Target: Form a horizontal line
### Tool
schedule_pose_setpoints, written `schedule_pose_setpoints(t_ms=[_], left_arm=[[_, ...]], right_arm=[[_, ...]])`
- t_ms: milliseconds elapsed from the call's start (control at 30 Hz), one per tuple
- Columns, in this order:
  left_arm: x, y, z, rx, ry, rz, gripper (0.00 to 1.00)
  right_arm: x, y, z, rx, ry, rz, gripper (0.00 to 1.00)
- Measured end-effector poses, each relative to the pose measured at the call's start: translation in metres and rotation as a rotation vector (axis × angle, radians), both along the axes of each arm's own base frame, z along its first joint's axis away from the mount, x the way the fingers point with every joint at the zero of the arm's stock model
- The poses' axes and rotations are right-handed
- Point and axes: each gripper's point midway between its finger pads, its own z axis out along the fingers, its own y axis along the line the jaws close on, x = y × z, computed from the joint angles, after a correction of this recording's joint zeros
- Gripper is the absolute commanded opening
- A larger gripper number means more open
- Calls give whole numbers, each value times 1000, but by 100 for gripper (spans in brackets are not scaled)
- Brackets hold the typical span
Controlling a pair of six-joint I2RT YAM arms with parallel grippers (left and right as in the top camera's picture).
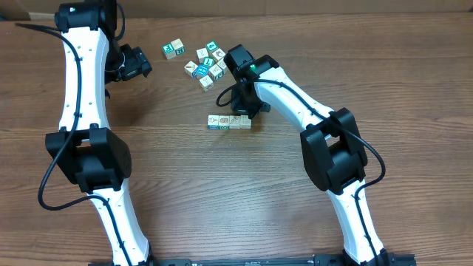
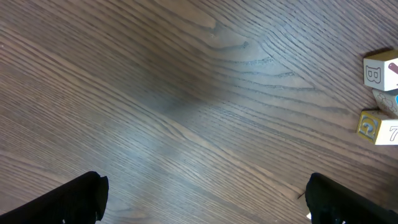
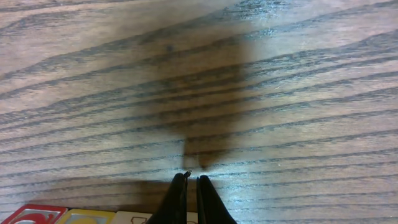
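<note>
Two white-and-black robot arms are seen over a brown wood-grain table [image 1: 295,214]. The irregular bunch of small cream-and-teal picture cubes [image 1: 209,65] is taken as the landmark. It holds about nine cubes; an exact count cannot be made, since its right edge is covered by the right arm.

Well to the left of the bunch, the left gripper [image 2: 205,183] is held over bare wood with its fingers spread wide. Two cream-and-teal cubes lie just left of the bunch, apart from it.

Below the bunch, toward the arm bases, the horizontal line [image 1: 229,121] is found: four cubes are counted, set side to side and touching. Its long axis runs left to right across the overhead view, with one end pointing toward each arm.

Between the bunch and the line, just beside the line's right end, the right gripper [image 3: 191,180] is seen with its fingers pressed together and nothing pinched between them.
</note>
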Motion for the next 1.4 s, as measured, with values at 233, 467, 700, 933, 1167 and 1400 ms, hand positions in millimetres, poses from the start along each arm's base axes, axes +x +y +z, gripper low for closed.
schedule_pose_setpoints(t_ms=[233, 467, 700, 933, 1167, 1400], left_arm=[[0, 0, 0, 0, 0, 0, 100], [0, 0, 0, 0, 0, 0, 99], [0, 0, 0, 0, 0, 0, 100], [0, 0, 0, 0, 0, 0, 100], [0, 0, 0, 0, 0, 0, 100], [0, 0, 0, 0, 0, 0, 100]], right_arm=[[-3, -2, -1, -7, 12, -1, 4], [-4, -1, -1, -2, 18, 2, 4], [-5, 1, -1, 0, 20, 5, 4], [-5, 1, -1, 1, 20, 6, 4], [-6, 1, -1, 1, 21, 6, 4], [-6, 1, -1, -1, 23, 6, 4]])
